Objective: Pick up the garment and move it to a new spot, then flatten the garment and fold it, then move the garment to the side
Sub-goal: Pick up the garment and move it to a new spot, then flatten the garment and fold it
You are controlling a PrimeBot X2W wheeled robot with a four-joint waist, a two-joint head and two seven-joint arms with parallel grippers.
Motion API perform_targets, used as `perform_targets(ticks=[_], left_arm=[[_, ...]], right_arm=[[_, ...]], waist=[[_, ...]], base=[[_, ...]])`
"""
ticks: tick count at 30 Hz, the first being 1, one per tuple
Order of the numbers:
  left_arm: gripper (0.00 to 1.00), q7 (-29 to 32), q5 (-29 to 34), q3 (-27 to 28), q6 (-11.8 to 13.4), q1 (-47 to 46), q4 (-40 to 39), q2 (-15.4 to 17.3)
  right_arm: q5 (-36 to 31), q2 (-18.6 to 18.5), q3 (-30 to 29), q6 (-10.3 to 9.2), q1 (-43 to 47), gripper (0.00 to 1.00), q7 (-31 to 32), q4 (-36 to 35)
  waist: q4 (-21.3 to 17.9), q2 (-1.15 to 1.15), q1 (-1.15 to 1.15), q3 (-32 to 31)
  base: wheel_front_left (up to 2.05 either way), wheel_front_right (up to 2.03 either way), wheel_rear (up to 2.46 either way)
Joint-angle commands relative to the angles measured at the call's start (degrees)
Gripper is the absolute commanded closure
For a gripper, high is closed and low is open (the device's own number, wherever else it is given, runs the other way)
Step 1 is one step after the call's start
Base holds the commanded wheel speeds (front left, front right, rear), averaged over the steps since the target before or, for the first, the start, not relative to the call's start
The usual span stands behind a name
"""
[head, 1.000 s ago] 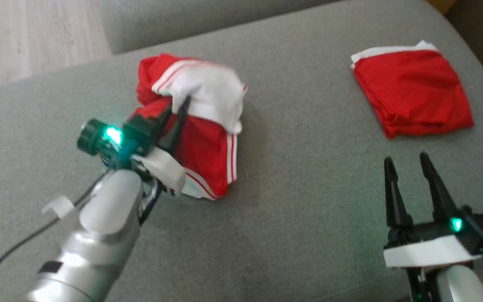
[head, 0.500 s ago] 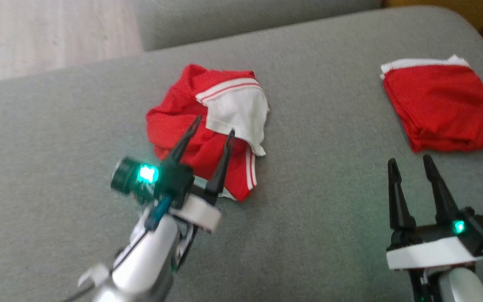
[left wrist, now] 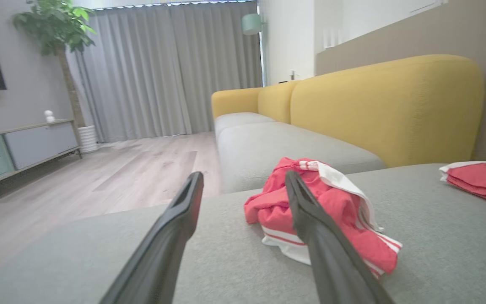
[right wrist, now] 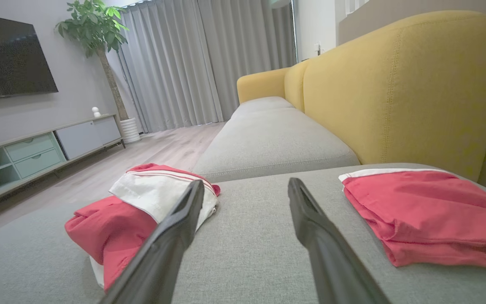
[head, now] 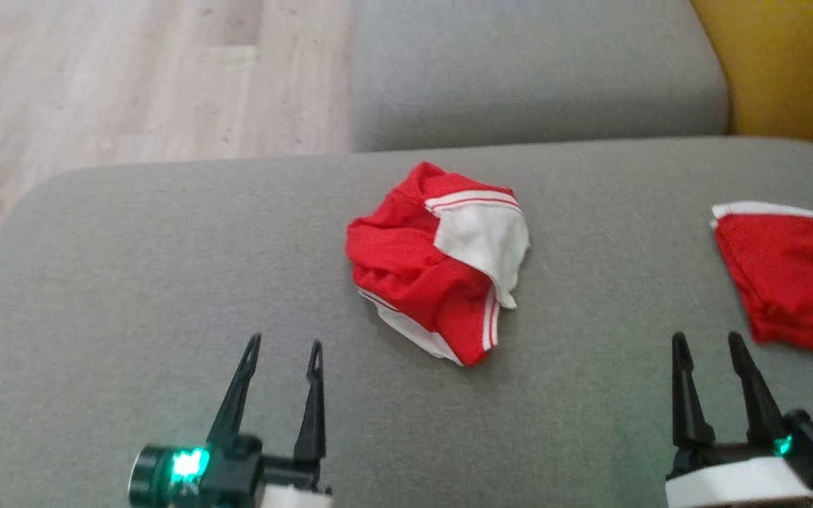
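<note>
The garment [head: 438,271] lies as a crumpled red-and-white heap near the middle of the grey cushion [head: 166,282], touching neither gripper. A white panel is turned up on its 2 o'clock side. Its longer run, so far as a heap has one, goes from about 11 to 5 o'clock in the head view. The left gripper [head: 285,343] is held well above the cushion with the heap at its 2 o'clock. The right gripper [head: 707,339] has the heap between its 9 and 10 o'clock and stands farther off, so the left arm looks the nearer one. Both grippers have their jaws spread wide with nothing between them. In the left wrist view the garment [left wrist: 352,211] sits just right of the finger line, and in the right wrist view it [right wrist: 112,228] sits to the left. Flattening will probably need each arm to reach inward for an opposite edge. At the heap's 3 o'clock a bare strip separates it from a folded red garment [head: 795,289], which lies close to the right gripper at its 2 o'clock. That side is cramped. At 9 o'clock the cushion runs bare to its rounded edge, with wooden floor [head: 131,70] beyond. At 12 o'clock the far edge is near, so the heap is best spread leftward and toward the robot.
</note>
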Motion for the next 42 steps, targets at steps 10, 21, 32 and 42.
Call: perform_targets(ticks=[10,21,32,42], left_arm=[[0.00,-0.54,1.94,5.81,2.05,5.86,-7.35,-0.56],[0.00,-0.54,2.73,7.58,1.02,6.98,-7.67,-1.06],[0.00,-0.54,3.09,8.44,0.55,7.04,-7.08,-1.58],[0.00,-0.54,3.20,8.38,0.40,6.71,-6.66,-1.90]], right_arm=[[-0.71,-0.09,1.19,0.37,2.41,0.00,-0.30,-1.87],[-0.73,-0.07,2.07,0.37,3.04,0.00,-0.30,-2.03],[-0.83,-0.06,2.27,0.37,3.41,0.00,-0.30,-2.12],[-1.19,-0.06,2.05,0.37,3.15,0.00,-0.30,-2.51]], waist=[[3.59,0.00,0.02,-3.17],[3.38,0.00,0.02,-4.06],[3.09,0.00,0.02,-4.14],[2.85,0.00,0.02,-3.67]], base=[[0.00,0.00,0.00],[0.00,0.00,0.00],[0.00,0.00,0.00],[0.00,0.00,0.00]])
